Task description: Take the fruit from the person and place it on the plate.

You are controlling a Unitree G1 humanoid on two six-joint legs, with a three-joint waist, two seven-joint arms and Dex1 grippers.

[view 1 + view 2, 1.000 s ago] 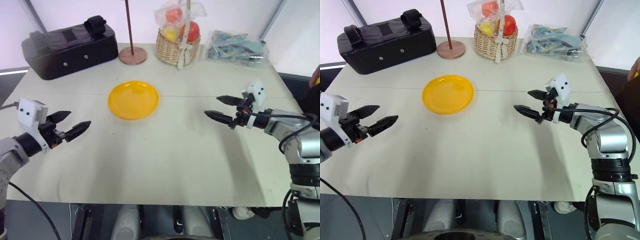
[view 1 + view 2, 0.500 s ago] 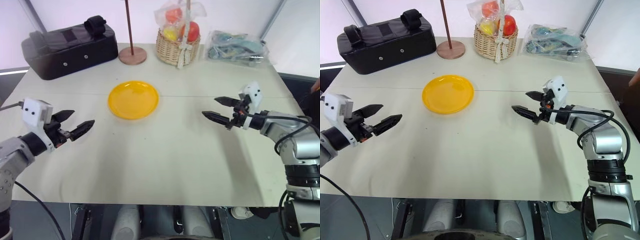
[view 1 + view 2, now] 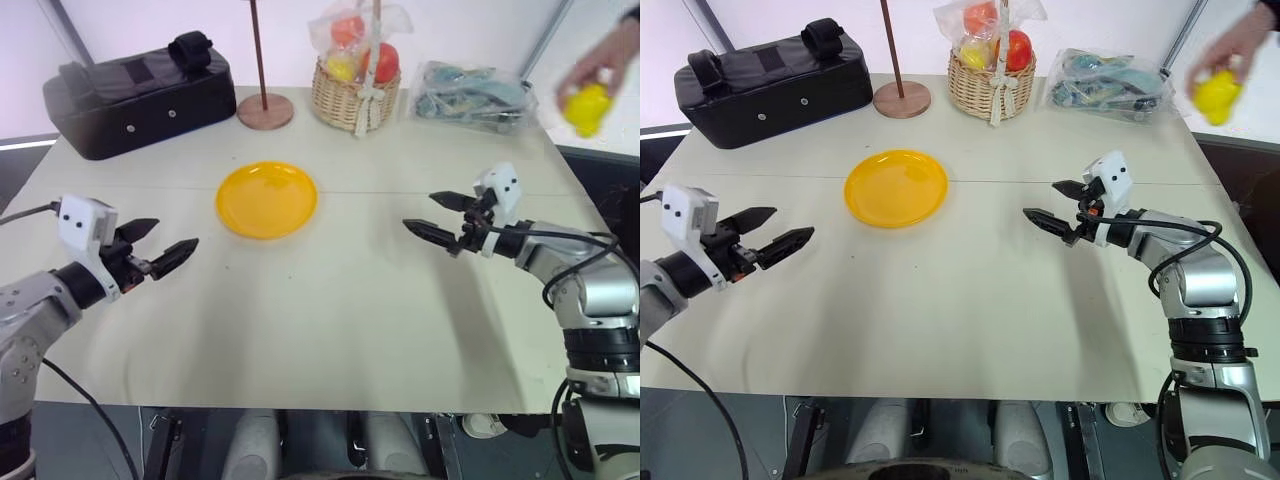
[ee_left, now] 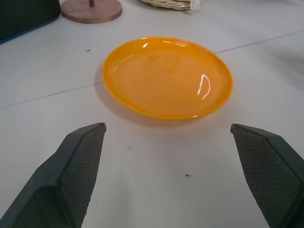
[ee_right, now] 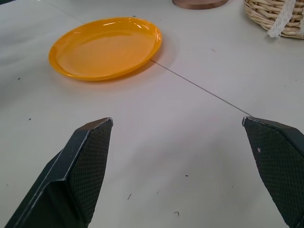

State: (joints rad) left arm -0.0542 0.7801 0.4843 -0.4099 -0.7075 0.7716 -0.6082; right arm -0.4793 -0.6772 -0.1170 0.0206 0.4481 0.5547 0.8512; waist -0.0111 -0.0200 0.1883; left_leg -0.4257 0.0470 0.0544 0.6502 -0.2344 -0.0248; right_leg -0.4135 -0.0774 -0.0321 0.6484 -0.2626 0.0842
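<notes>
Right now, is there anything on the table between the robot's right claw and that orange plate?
No. In the left eye view, the stretch of table between the open right gripper and the plate is bare, crossed by a thin seam line.

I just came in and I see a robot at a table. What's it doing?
It is waiting to be handed a fruit. A person's hand is holding a yellow fruit up in the air past the far right corner of the table. The robot's right hand and left hand both hover open over the table, holding nothing. The orange plate sits bare between them, where the fruit is meant to go.
</notes>
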